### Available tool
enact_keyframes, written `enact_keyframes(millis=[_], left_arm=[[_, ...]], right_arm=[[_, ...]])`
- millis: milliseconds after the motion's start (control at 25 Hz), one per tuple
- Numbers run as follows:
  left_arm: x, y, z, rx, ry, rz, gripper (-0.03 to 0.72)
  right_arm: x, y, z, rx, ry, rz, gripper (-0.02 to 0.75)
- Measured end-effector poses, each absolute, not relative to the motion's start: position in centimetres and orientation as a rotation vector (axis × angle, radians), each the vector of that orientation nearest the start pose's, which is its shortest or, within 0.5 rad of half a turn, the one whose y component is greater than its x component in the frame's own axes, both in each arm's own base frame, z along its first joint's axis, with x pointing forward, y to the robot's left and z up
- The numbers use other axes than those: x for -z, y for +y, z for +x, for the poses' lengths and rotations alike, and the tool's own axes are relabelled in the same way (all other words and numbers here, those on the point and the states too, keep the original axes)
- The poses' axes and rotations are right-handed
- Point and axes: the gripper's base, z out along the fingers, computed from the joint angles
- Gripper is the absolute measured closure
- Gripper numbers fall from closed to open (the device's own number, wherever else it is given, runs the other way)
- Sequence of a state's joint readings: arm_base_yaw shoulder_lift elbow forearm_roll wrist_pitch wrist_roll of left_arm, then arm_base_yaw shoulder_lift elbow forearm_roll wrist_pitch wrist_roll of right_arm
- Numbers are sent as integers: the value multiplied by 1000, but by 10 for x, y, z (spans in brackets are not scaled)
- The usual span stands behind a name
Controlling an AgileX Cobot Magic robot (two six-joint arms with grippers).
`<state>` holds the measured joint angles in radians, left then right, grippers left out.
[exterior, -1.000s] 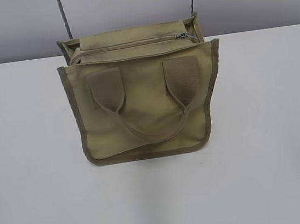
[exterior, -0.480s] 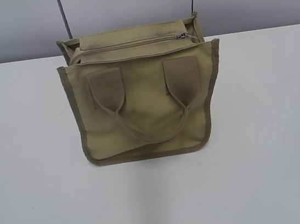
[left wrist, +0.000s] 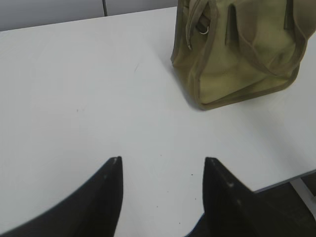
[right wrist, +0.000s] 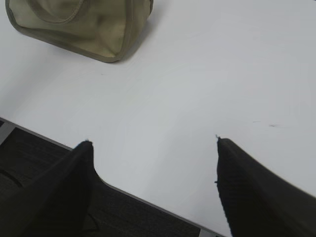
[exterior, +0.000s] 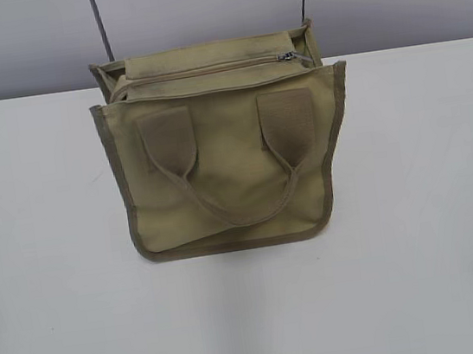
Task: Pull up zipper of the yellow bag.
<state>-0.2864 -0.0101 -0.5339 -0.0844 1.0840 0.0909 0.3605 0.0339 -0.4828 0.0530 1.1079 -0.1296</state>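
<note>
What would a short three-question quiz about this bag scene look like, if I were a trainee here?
1. True or false: one of the grippers already holds the zipper.
2. Multiple choice: in the exterior view, the silver pull tab sits at which end of the zipper? A) left B) middle C) right
3. Fill in: the yellow bag rests on a white ____.

Key
1. False. The left gripper and the right gripper both show their jaws spread, with only bare surface between them, apart from the bag.
2. C
3. table
</note>
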Motion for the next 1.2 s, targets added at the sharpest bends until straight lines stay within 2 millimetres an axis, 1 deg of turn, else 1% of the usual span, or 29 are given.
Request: enact_keyframes(millis=[560, 680, 800, 920, 1040, 1200], left_arm=[[-284, -4, -12, 215, 1989, 365, 284], [-284, -5, -12, 178, 1998, 306, 283], [-284, -6, -11, 129, 2006, 228, 283], [-284, -6, -11, 84, 2011, 157, 283], [-284, -7, -10, 60, 2011, 115, 284], [-284, -7, -10, 51, 2012, 103, 302]], right_arm=[[-269, 4, -1, -188, 2089, -498, 172], [-269, 4, -2, -131, 2102, -393, 172], [-269, 4, -5, -54, 2093, -252, 172], [-269, 4, -6, 0, 2094, -156, 172], [-269, 5, -6, 18, 2096, -113, 172], [-269, 5, -6, 22, 2097, -105, 172]])
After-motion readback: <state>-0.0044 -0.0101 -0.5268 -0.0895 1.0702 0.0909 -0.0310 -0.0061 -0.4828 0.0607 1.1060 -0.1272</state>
